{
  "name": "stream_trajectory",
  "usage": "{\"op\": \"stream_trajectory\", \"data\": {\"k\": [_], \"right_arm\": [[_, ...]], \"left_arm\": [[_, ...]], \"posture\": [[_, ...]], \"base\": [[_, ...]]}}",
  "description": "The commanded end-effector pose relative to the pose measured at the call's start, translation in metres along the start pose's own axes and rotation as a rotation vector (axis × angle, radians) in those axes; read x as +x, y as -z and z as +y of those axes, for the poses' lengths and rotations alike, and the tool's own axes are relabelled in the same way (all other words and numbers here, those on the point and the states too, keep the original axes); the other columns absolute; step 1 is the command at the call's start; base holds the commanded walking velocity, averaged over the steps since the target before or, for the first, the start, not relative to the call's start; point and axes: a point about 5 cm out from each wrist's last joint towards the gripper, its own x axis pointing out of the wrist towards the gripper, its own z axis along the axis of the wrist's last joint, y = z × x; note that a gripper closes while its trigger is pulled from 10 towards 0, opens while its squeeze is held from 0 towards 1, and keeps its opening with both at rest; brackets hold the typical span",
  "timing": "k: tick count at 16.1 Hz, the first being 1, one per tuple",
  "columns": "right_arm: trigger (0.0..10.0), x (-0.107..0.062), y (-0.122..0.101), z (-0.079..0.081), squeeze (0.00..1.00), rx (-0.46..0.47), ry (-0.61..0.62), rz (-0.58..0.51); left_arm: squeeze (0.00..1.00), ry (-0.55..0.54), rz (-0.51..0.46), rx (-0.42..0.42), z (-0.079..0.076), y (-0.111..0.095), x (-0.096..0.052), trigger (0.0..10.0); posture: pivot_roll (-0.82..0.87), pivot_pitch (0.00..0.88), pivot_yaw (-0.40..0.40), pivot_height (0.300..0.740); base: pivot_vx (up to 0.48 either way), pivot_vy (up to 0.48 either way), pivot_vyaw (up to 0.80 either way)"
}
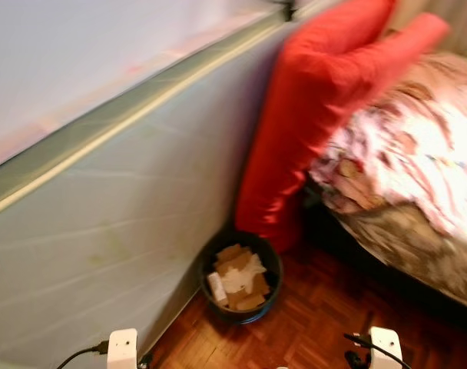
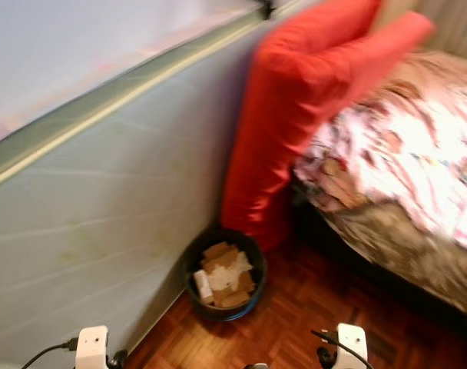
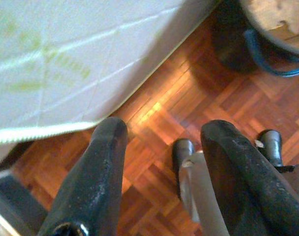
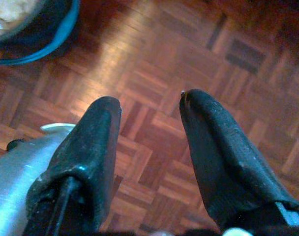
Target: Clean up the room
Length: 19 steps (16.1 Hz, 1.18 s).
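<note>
down on the parquet floor (image 1: pixel 318 323), between the pale wall (image 1: pixel 103 254) and the bed (image 1: pixel 402 177), a dark round bin (image 1: pixel 241 275) is sitting well ahead of both grippers. it is standing just below the foot of a long red cushion (image 1: pixel 310 115) that is leaning against the wall beside the bed. the bin is showing scraps of brown cardboard and white paper heaped inside, filling it close to the rim, and its lower edge is showing a blue band.

the left gripper (image 3: pixel 164 135) is hanging low over the floor with its two black fingers spread apart and nothing between them; the bin is lying beyond its fingertips, off toward the corner of that picture, apart from them. the right gripper (image 4: pixel 150 103) is likewise hanging released over bare parquet, fingers parted and empty, with the bin's blue rim beyond and to one side.

the head views are giving the cushion, bed and flowered bedspread (image 1: pixel 418 146), all blurred; the wrist views are giving the floor's woodblock pattern sharply. the left wrist view is also showing the right gripper's fingers beyond.
</note>
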Motion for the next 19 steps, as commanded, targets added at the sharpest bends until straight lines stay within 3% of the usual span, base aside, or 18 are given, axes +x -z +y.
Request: {"op": "stream_trajectory", "data": {"k": [1,4,9,13,19], "right_arm": [[10.0,-0.006,0.041,0.015,0.0,-0.036,-0.057,0.18],[10.0,-0.007,0.041,0.015,0.0,-0.027,-0.056,0.173],[10.0,-0.007,0.042,0.012,0.0,-0.064,-0.042,0.194],[10.0,-0.007,0.041,0.012,0.0,-0.049,-0.044,0.191],[10.0,-0.006,0.039,0.014,0.0,-0.029,-0.042,0.172]], "left_arm": [[0.0,-0.051,0.163,-0.132,0.048,0.039,-0.017,10.0],[0.0,-0.037,0.169,-0.097,0.044,0.04,-0.017,10.0],[0.0,-0.025,0.168,-0.084,0.039,0.037,-0.015,10.0],[0.0,-0.026,0.176,-0.084,0.038,0.039,-0.015,10.0],[0.0,-0.026,0.17,-0.093,0.034,0.035,-0.013,10.0]], "posture": [[0.09,0.0,-0.073,0.719],[0.09,0.0,-0.067,0.719],[0.08,0.0,-0.067,0.719],[0.08,0.0,-0.071,0.719],[0.08,0.0,-0.067,0.719]], "base": [[0.0,0.0,-0.8],[0.0,0.0,-0.22],[0.0,-0.324,0.0],[0.0,-0.336,-0.58],[0.0,-0.337,0.0]]}}
